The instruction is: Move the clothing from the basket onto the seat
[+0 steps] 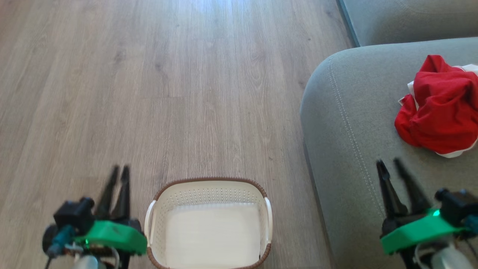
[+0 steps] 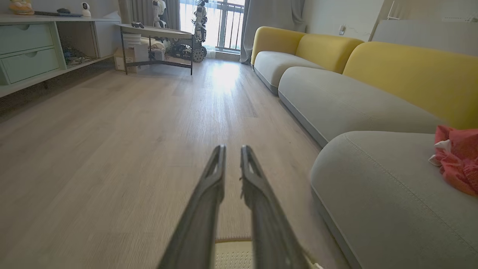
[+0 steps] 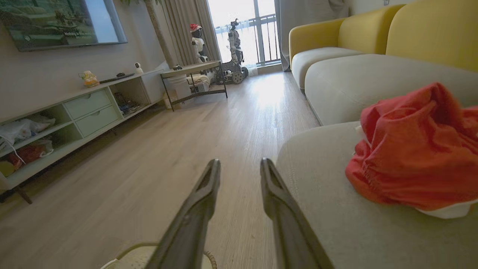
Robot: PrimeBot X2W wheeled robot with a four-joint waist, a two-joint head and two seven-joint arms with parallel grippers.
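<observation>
A: State of the left tool (image 1: 120,169)?
B: Fingers almost together with a thin gap at the tips, nothing between them. It hangs over the floor (image 1: 149,93), just left of the basket (image 1: 211,180), fingers pointing up the head view.
A: And the right tool (image 1: 388,162)?
B: Fingers clearly apart, gripping nothing. It's over the near part of the seat (image 1: 347,149), tips aimed up the view and leaning a bit left. Near the clothing (image 1: 440,104), not touching it.
A: Basket?
B: On the floor between the two tools, just beside the seat's edge. One handle on its left side, one on its right. Its near end is cut off by the frame, so I can't call the long axis. The white bottom shows.
A: Clothing?
B: On the seat, toward its right side. A crumpled red heap with white bits at the upper right and along the lower edge. The heap runs longer up-down the head view than across, roughly parallel to the seat's stitched seam (image 1: 349,123). A red peak sticks up at the far end. Too bunched to tell which way any garment points.
</observation>
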